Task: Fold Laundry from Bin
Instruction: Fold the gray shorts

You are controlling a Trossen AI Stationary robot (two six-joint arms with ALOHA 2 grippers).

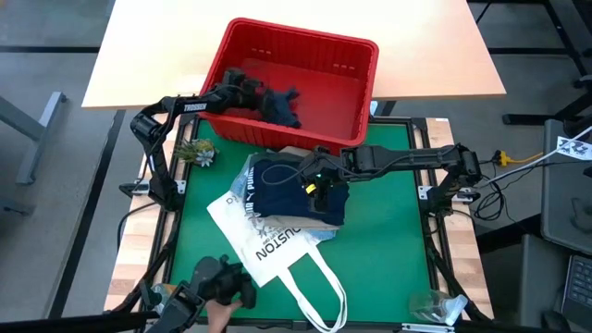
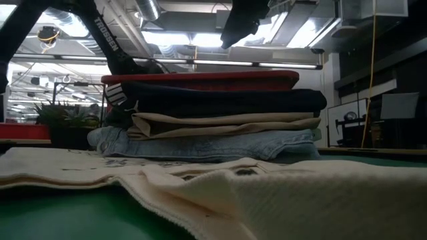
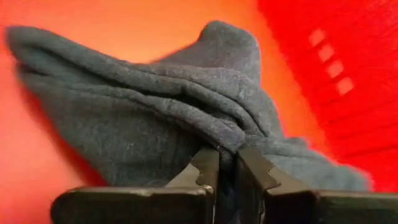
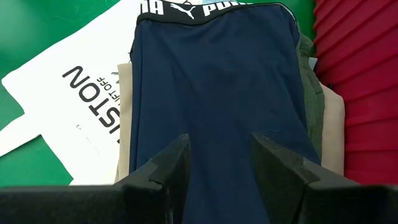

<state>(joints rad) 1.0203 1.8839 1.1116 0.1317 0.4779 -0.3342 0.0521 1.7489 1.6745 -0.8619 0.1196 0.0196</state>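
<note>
Inside the red bin point(image 1: 356, 88) the left gripper point(image 3: 227, 163) sits pinched on a dark blue cloth point(image 3: 155, 112); bare floor lies open beyond it, hemmed by the slotted walls. The right gripper point(image 4: 219, 163) hovers with fingers parted over the stack of folded clothes point(image 1: 301, 190), the bin's wall close beside it. The white tote bag point(image 1: 268, 242) covers the green mat point(image 1: 388, 250) past the stack; much of the mat elsewhere lies bare.

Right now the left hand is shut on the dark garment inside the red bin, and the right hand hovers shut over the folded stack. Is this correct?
Not quite. The right hand is open, as the right wrist view shows. The rest holds: the left hand is shut on the dark garment inside the red bin, and the right hovers over the folded stack.
</note>
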